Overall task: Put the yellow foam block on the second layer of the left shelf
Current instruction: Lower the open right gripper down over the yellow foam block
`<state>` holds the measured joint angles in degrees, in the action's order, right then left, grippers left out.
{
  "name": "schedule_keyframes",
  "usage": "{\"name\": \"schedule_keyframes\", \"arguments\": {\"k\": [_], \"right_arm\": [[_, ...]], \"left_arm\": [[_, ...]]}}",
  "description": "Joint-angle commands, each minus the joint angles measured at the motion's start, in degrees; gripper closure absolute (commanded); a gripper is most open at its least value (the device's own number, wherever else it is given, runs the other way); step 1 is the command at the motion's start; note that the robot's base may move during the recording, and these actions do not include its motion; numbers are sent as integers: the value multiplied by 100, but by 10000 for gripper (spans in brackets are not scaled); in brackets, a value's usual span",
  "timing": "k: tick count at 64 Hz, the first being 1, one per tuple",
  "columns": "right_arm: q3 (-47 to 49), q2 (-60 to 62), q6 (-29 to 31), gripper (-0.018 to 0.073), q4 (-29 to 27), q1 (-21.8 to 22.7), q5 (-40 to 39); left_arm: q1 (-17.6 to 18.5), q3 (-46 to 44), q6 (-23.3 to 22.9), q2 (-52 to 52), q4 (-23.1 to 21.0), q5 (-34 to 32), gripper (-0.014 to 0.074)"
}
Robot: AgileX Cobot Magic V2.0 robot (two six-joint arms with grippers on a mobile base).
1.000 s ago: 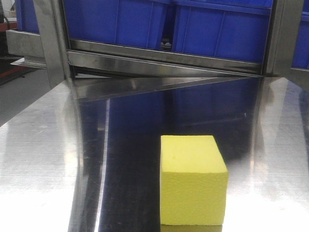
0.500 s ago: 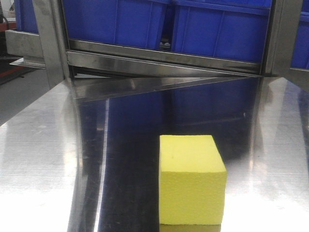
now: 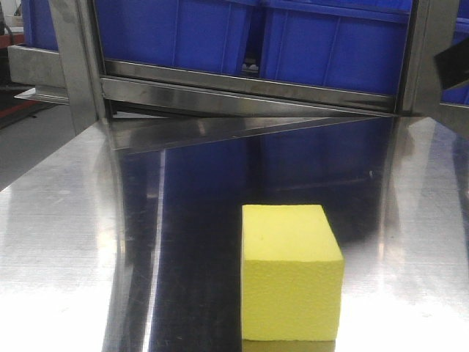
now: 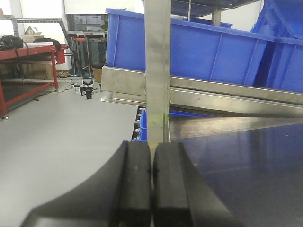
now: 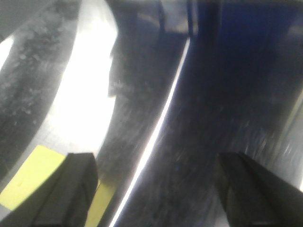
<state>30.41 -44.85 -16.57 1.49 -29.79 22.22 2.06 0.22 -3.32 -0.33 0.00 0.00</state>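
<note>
Your left end effector (image 4: 151, 189) had its 2 black pads (image 4: 135, 184) pressed tight together, with nothing between them. It faced a steel post (image 4: 157, 71), with grey floor (image 4: 61, 132) on its left and the shiny bench (image 4: 236, 156) on its right.

Your right end effector (image 5: 156, 165) was spread wide and held nothing. Its view was blurry, with 1 dark finger (image 5: 75, 189) low on each side. It hung over the bench. The yellow foam block (image 5: 31, 177) peeked out at the lower left, partly hidden by the left finger.

In the front view, the block sat flat on the bench, close to the camera and a bit right of the middle. Nothing touched it, and it was not on a shelf.

Behind the block, the bench ran back to a steel shelf (image 3: 249, 92). Big blue bins (image 3: 330, 44) stood side by side on that shelf. A dark shape (image 3: 452, 67) poked in at the right edge up there, and I could not tell what it was.

Far off to the left, past the floor, stood a red table (image 4: 28, 49).
</note>
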Motion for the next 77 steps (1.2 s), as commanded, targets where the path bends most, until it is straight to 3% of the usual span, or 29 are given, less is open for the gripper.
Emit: {"name": "schedule_keyframes", "arguments": {"k": [1, 14, 31, 51, 77], "right_arm": [[519, -371, -858, -65, 249, -97, 301], [1585, -1383, -2912, -65, 960, -554, 2008], [2825, -2727, -3917, -65, 1017, -1518, 2991], [3705, -3780, -4164, -65, 1017, -2273, 3119], [3764, -4008, -4218, -65, 1017, -2353, 3299]], "left_arm": [[31, 153, -19, -115, -32, -468, 472], [31, 153, -19, -115, -32, -468, 472], [31, 153, -19, -115, -32, -468, 472], [31, 153, -19, -115, -32, -468, 472], [31, 153, -19, -115, -32, -468, 472]]}}
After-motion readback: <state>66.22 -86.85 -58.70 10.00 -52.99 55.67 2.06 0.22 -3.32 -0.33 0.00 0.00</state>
